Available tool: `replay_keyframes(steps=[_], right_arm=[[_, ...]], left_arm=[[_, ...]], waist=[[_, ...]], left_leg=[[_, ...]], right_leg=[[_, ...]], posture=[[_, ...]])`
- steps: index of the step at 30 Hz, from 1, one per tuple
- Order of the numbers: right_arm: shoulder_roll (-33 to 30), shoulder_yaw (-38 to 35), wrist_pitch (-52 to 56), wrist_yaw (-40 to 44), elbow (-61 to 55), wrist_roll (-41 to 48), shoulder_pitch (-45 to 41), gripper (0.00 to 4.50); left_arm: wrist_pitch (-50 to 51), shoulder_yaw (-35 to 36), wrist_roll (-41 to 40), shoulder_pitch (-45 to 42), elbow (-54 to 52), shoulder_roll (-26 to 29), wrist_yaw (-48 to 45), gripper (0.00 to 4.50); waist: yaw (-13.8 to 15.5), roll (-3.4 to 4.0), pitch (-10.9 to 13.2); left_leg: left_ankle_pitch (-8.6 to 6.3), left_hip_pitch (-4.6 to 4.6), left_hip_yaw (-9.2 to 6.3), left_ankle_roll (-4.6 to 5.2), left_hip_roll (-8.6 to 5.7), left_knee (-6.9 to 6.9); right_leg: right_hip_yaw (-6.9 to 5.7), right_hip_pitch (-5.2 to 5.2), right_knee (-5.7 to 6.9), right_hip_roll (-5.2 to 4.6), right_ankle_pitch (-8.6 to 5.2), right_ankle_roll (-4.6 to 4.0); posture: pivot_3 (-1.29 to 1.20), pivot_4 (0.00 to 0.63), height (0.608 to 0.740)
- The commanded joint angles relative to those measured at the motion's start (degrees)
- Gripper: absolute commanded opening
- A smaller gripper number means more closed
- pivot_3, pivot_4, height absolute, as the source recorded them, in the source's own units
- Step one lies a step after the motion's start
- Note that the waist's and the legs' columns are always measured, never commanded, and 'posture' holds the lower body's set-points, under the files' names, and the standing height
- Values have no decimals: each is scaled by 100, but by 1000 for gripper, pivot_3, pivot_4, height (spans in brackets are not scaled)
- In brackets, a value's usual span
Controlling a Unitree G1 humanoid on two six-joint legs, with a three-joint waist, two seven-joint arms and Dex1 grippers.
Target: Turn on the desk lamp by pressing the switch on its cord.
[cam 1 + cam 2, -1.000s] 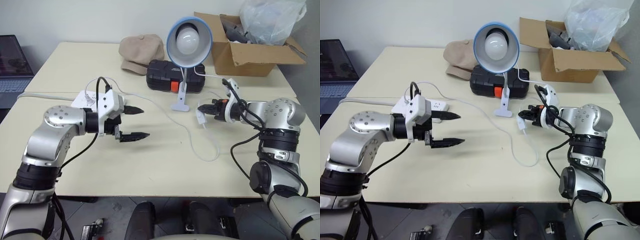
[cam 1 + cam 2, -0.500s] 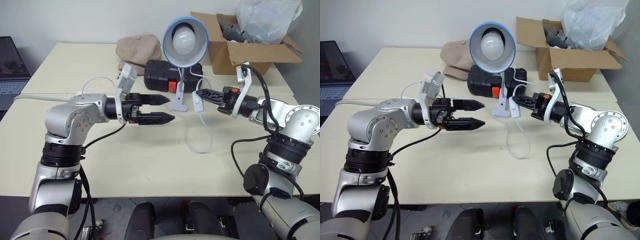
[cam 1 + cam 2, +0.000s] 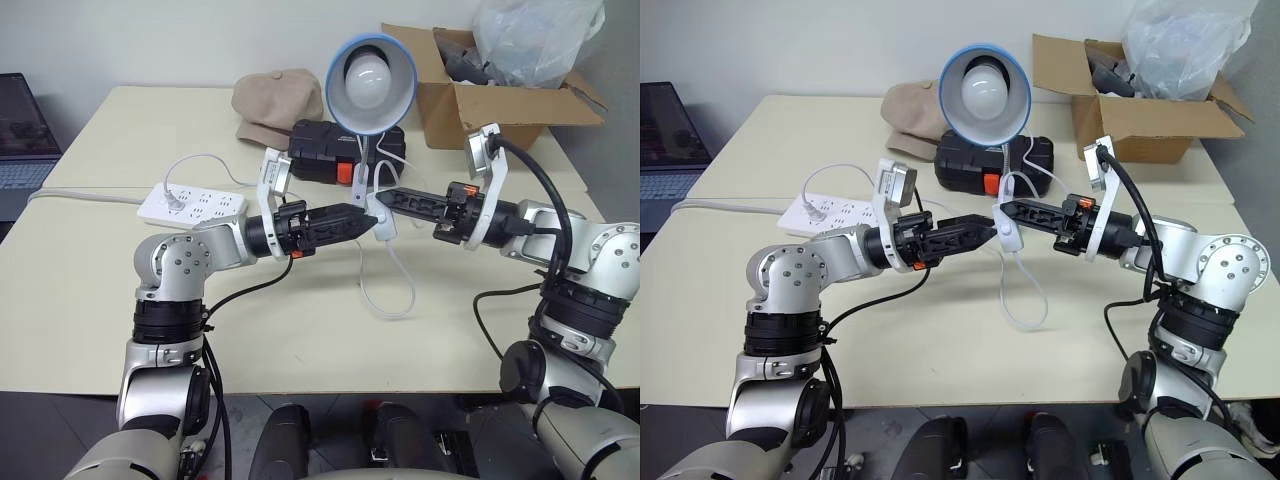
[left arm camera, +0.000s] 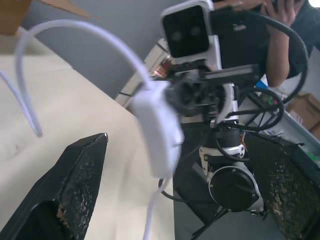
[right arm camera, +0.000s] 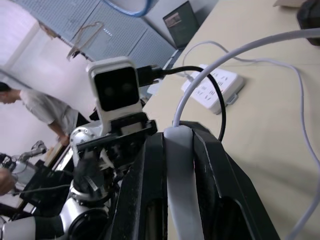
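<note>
The desk lamp (image 3: pixel 370 78), with its light-blue shade and white bulb, stands at the middle back of the table with the bulb unlit. Its white cord (image 3: pixel 388 285) loops down onto the tabletop. My right gripper (image 3: pixel 388 201) is shut on the switch (image 3: pixel 383 223) and holds it up above the table in front of the lamp's stem. In the right wrist view the switch (image 5: pixel 180 170) sits clamped between both fingers. My left gripper (image 3: pixel 362 214) is open and points at the switch from the other side. The switch (image 4: pixel 157 127) hangs between its spread fingers (image 4: pixel 82 170) without touching them.
A white power strip (image 3: pixel 195 205) lies at the left. Behind the lamp are a beige cap (image 3: pixel 280 100) and a black case (image 3: pixel 320 150), with a cardboard box (image 3: pixel 500 100) at the back right. A laptop (image 3: pixel 25 130) is far left. A person (image 5: pixel 35 107) stands off to the side.
Both grippers have come together in front of the lamp. The right one lifted the switch higher and drew it left; the left one swung right and rolled until its fingers flank the switch.
</note>
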Motion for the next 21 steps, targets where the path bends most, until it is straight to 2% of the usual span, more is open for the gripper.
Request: replay_keyframes(steps=[1,9,16,21], right_arm=[[-319,449,-502,-247,-257,1018,180,382],[-1050,1259,-1517,-732,-201,1991,343,382],[-1506,1726,-2021,-780,-231,2362,424,382],[-1737,2007,-2230,-663,-384,2569,476,382]], left_arm=[[18,48,-191,56,-174,-60,-11,4500],[228,-18,-447,246,-258,-50,-146,4500],[-91,-235,-269,442,-519,-37,-270,4500],[-158,-175,-362,427,-407,-256,-85,4500]], waist=[[2,0,0],[0,-1,0],[14,-1,0],[20,-1,0]], left_leg=[[0,0,0,0,0,0],[0,0,4,0,-1,1],[0,-1,4,0,-1,1],[0,-1,4,0,-1,1]], right_leg=[[0,1,-2,0,0,0],[4,1,-6,1,0,8],[4,2,-9,3,-1,11],[5,2,-10,3,-6,23]], posture=[[0,150,740],[0,150,740],[0,150,740],[0,150,740]])
